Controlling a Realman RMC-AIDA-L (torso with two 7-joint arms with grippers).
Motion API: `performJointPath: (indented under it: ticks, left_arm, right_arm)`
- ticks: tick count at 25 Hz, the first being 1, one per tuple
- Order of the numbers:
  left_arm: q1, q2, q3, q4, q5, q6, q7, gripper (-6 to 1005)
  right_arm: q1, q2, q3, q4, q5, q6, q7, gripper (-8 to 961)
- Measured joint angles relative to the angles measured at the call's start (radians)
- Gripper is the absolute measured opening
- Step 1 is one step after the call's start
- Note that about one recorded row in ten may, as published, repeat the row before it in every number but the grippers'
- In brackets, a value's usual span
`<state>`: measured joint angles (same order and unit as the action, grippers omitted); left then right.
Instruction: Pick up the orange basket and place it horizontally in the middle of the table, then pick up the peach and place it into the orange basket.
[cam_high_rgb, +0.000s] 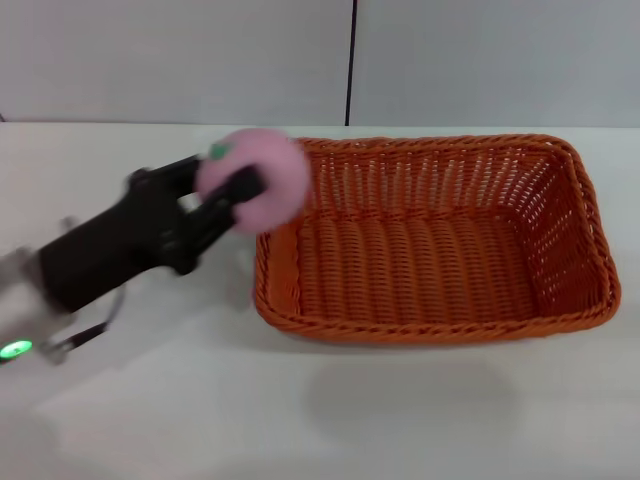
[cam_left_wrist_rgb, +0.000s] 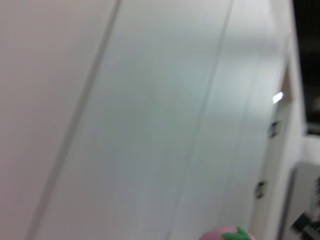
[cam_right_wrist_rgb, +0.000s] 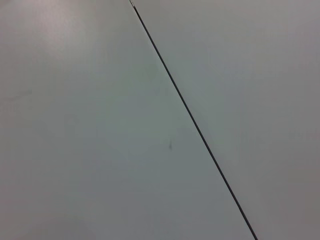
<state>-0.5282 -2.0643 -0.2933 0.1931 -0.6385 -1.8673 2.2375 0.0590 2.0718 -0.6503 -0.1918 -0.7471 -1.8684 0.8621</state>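
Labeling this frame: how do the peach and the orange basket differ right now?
The peach is small, round and pink; the orange basket is large, rectangular and woven. The peach is held off the table in the left gripper, by the basket's left rim; the basket rests on the table, empty.

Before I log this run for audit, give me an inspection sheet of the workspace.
Surface: white table, bare around the basket.
Job's things: basket lies lengthwise across the table; peach held above its left rim, not yet inside.
Clutter: nothing seen.
Grippers: left gripper shut on the peach; right gripper not in view.
Cables: nothing seen.
Surroundings: pale wall panels with a dark seam behind the table.
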Motion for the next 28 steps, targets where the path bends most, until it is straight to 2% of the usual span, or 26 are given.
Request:
performJointPath:
  ticks: [3, 4, 5, 9, 16, 21, 25, 26, 27, 28]
  left_arm:
    - [-0.052, -0.004, 0.010, -0.123, 0.008, 0.104, 0.007, 271]
    - [-0.081, -0.005, 0.021, -0.202, 0.016, 0.186, 0.029, 264]
    - [-0.081, -0.005, 0.021, -0.202, 0.016, 0.186, 0.029, 265]
    - [-0.113, -0.008, 0.020, -0.359, 0.034, 0.372, 0.128, 267]
    - [-0.120, -0.007, 0.010, -0.375, 0.058, 0.422, 0.166, 513]
    - [-0.101, -0.002, -0.010, -0.363, 0.057, 0.431, 0.182, 749]
    - [-0.065, 0.000, -0.070, -0.334, 0.052, 0.424, 0.189, 781]
    - [-0.046, 0.000, -0.105, -0.324, 0.051, 0.421, 0.192, 790]
    - [0.000, 0.002, -0.185, -0.310, 0.050, 0.418, 0.210, 798]
    - [0.000, 0.002, -0.185, -0.310, 0.050, 0.418, 0.210, 806]
  right_arm:
    - [-0.001, 0.001, 0.000, 0.000, 0.001, 0.000, 0.000, 552]
    - [-0.001, 0.001, 0.000, 0.000, 0.002, 0.000, 0.000, 552]
    - [-0.001, 0.001, 0.000, 0.000, 0.002, 0.000, 0.000, 552]
    - [-0.003, 0.001, 0.001, 0.000, 0.004, -0.001, 0.000, 552]
    - [-0.008, 0.001, 0.024, 0.001, 0.005, -0.001, 0.000, 553]
    - [-0.009, 0.001, 0.033, 0.010, 0.005, 0.000, -0.009, 553]
    - [-0.022, 0.002, 0.057, 0.030, 0.006, 0.008, -0.058, 553]
    - [-0.024, 0.002, 0.066, 0.040, 0.006, 0.009, -0.071, 553]
    - [-0.026, 0.002, 0.082, 0.056, 0.006, 0.009, -0.086, 553]
    - [-0.026, 0.002, 0.082, 0.056, 0.006, 0.009, -0.086, 554]
